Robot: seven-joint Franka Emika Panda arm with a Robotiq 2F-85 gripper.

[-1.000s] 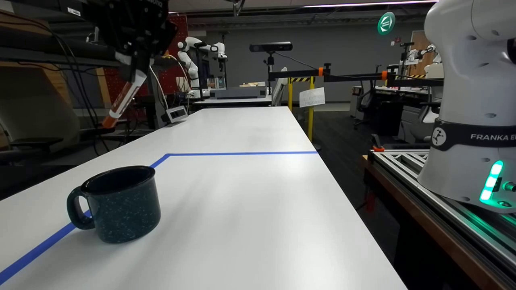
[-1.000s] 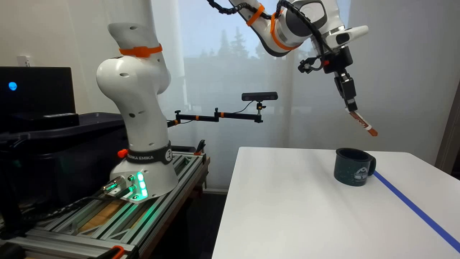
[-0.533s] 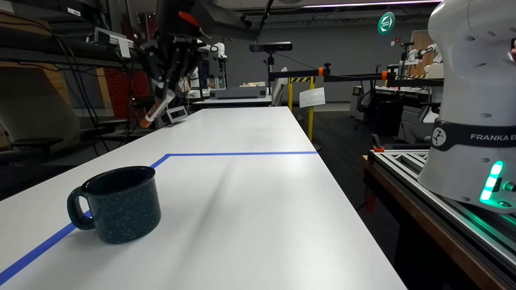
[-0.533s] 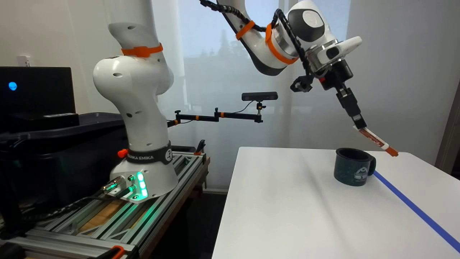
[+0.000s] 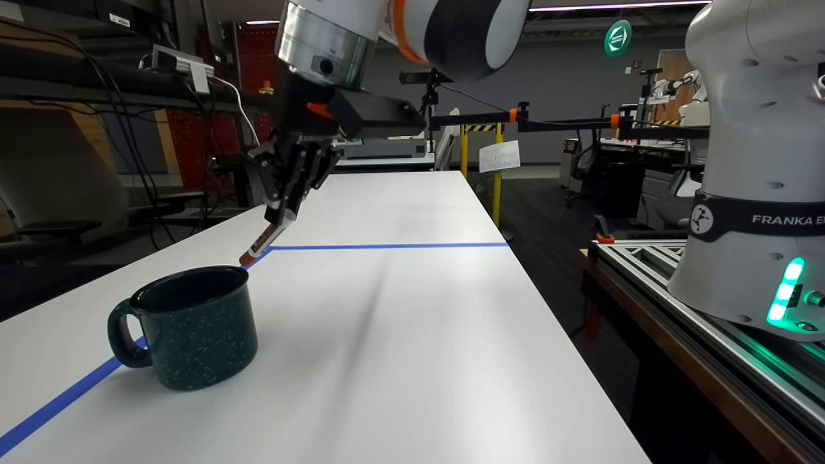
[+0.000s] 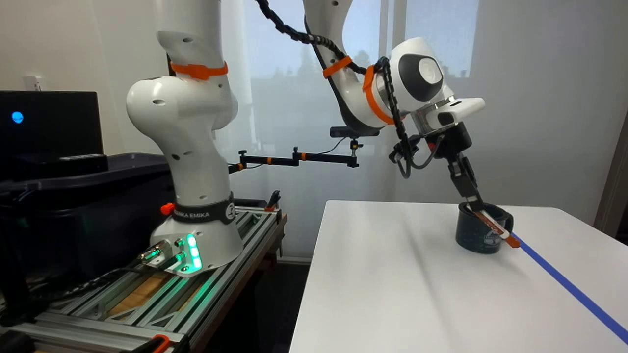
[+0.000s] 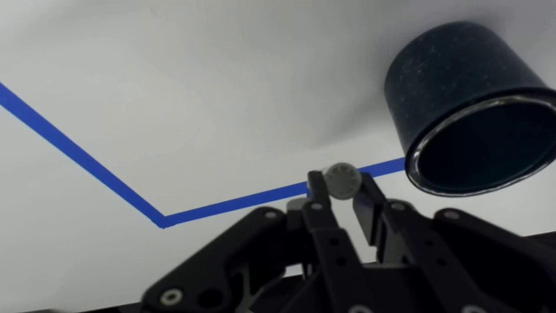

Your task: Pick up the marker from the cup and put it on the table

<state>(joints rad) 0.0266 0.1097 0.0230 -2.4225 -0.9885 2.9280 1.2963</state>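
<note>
Left first in an exterior view, to the speckled teal cup [image 5: 203,335], standing upright on the white tabletop [image 5: 419,335], too dark inside to read even from the wrist view! On rightward to the marker [image 5: 263,240], outside the cup, near it, slanting reddish-brown end down. Then to the pincer [image 5: 285,211], clamped on the marker's paler end!

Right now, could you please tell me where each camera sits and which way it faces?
Exterior view: set low, looking along the table past the mug; the base and gripper show.
Exterior view: above table height, looking roughly the opposite way, toward a window; base, forearm and gripper show.
Wrist view: behind the fingers, looking obliquely down at the table past the marker between them; mug at picture right.
Both exterior views share the table, mug, base, gripper and marker.
</note>
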